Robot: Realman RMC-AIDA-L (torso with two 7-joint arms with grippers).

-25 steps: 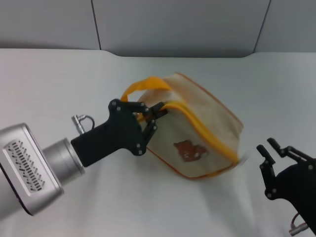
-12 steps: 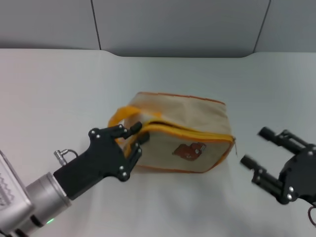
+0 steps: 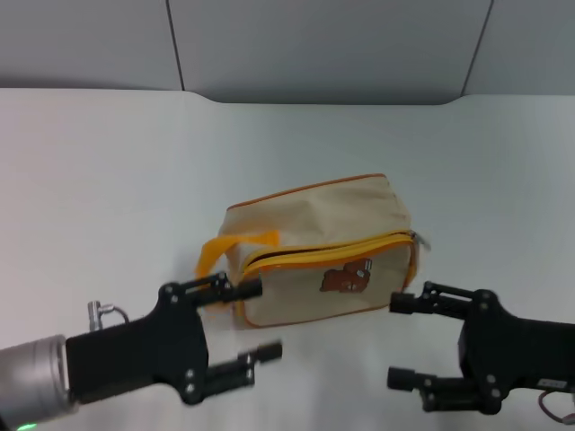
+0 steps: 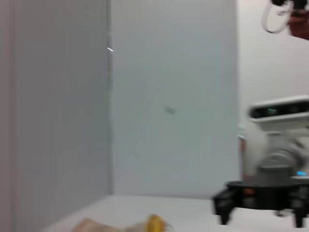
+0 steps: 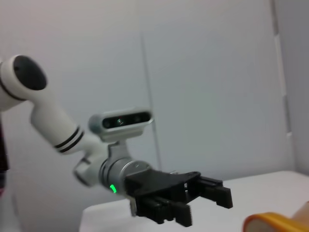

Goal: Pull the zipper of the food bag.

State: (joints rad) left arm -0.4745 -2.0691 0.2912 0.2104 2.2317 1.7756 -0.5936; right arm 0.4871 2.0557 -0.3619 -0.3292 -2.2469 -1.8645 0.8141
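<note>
The beige food bag lies on the white table with its bear picture facing me. Its orange-yellow handle points to my left. The yellow zip track runs along the front top edge. The small silver zipper pull hangs at the bag's right end. My left gripper is open and empty, just in front of the bag's left end. My right gripper is open and empty, in front of the bag's right end. The wrist views show only slivers of the bag.
A grey wall stands behind the table. The left wrist view shows my right gripper across the table. The right wrist view shows my left gripper. Bare table lies to both sides of the bag.
My left gripper lowered the bag onto the table, let go and drew back toward the front, now open. The bag settled flat. My right gripper moved left toward the bag's right end.
</note>
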